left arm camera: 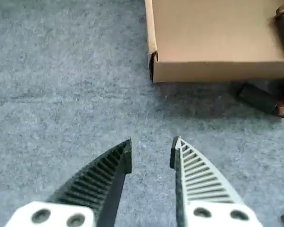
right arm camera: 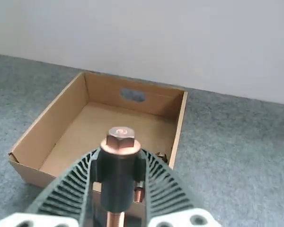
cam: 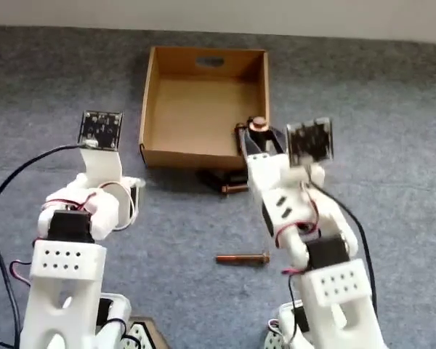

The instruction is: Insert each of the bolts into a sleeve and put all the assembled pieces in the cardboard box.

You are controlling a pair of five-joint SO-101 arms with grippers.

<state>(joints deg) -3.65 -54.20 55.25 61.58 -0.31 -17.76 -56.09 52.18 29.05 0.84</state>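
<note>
Cardboard box point(cam: 148, 102) sat ahead of both arms in the high view, the right gripper point(cam: 258, 138) over its near wall and a loose bolt point(cam: 242, 258) well short of it. In the left wrist view, the left gripper point(left arm camera: 151, 147) gaped empty outside the box's corner. In the right wrist view, the right gripper clamped a sleeved bolt point(right arm camera: 117, 170) above that wall; released there, it might strike the rim and drop outside.

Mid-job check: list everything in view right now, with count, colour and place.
cardboard box: one, brown, open, at the far side of the carpet.
held assembly: one, dark sleeve with a copper bolt, above the box's near right corner.
lying sleeves: two, dark with copper showing, on the carpet just in front of the box.
loose bolt: one, copper, on the carpet between the arms.
carpet: grey-blue.
left pincer: open, empty, over the carpet.
right pincer: shut on the held assembly.
</note>
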